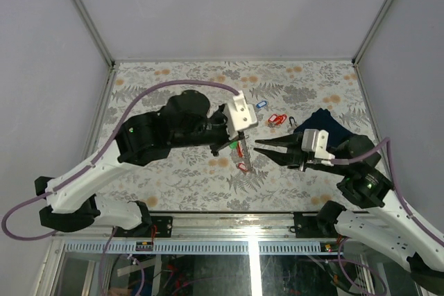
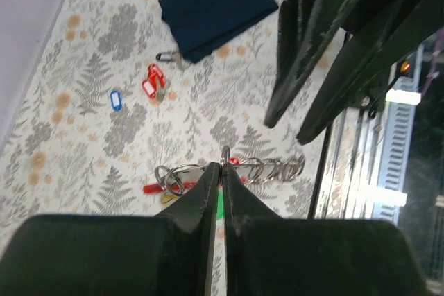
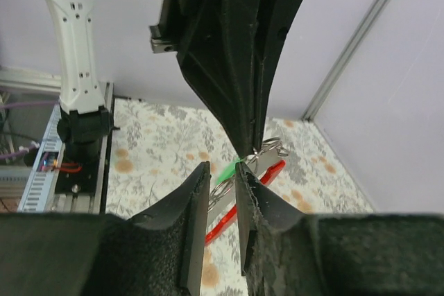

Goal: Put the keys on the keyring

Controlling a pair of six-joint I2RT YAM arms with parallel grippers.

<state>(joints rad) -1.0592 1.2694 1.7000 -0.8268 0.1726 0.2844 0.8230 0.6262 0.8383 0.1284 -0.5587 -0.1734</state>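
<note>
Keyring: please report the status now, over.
Left gripper shut on keyring. Right gripper open, close beside it. Red keys and blue key loose on table. No obstacle seen.

no legible text, labels or numbers

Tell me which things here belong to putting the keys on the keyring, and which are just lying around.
For the job:
keyring, pinched by the left gripper
red keys
blue key
black key
right gripper, open beside the ring

Lying about:
cloth
</note>
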